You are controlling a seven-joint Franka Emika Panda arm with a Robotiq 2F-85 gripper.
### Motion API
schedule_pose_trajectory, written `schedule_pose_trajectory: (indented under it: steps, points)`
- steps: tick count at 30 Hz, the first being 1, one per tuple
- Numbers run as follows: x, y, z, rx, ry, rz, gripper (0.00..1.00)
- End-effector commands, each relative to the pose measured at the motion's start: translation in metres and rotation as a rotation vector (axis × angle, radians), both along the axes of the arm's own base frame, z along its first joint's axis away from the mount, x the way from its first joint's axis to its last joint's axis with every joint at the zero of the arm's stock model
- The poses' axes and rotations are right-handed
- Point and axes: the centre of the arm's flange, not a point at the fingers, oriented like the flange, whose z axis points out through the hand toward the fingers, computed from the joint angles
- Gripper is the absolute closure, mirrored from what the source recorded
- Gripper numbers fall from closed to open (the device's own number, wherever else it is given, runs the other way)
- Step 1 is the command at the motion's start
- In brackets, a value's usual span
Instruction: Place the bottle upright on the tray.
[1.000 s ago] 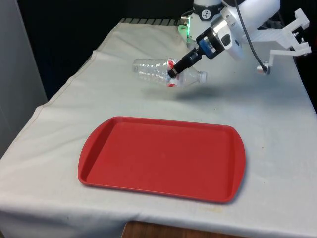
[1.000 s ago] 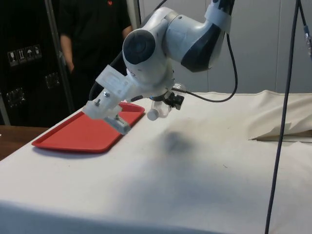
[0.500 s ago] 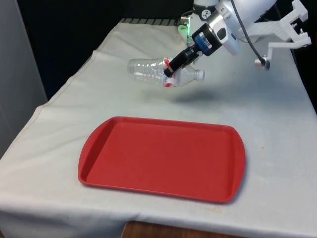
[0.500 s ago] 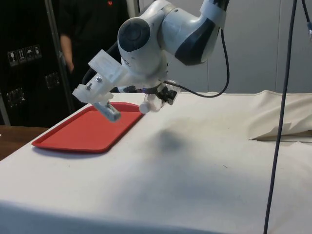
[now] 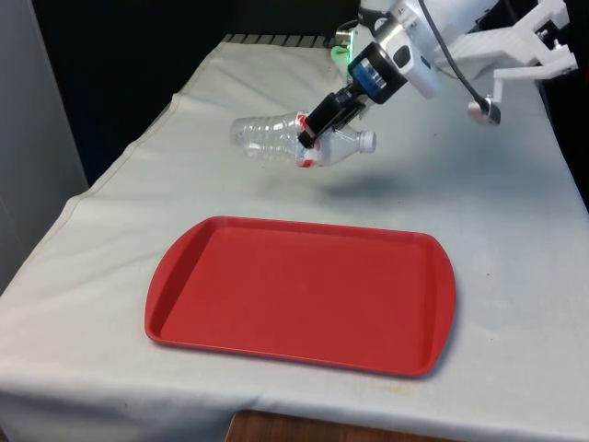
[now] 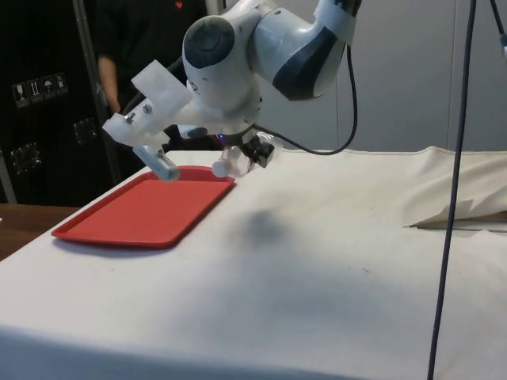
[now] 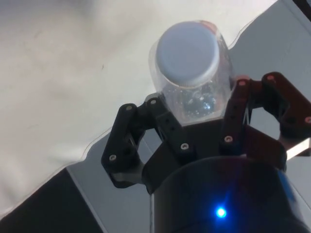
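The tool grips the clear bottle around its middle, holding it nearly sideways in the air above the table, beyond the far edge of the red tray.

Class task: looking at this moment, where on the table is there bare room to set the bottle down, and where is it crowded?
The whole floor of the red tray lies bare. Bare cloth borders the tray on every side. The crowded spot lies beyond the tray's far rim, where the gripper holds the bottle sideways above the cloth.
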Motion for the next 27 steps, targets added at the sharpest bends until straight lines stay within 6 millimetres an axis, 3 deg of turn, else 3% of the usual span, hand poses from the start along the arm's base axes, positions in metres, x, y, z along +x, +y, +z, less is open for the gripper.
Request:
schedule_pose_trajectory:
  steps: [1,27]
  points:
    - [0.004,-0.001,0.002,0.016,-0.009,-0.003,0.84]
    - [0.035,-0.003,0.045,0.033,-0.102,-0.029,0.84]
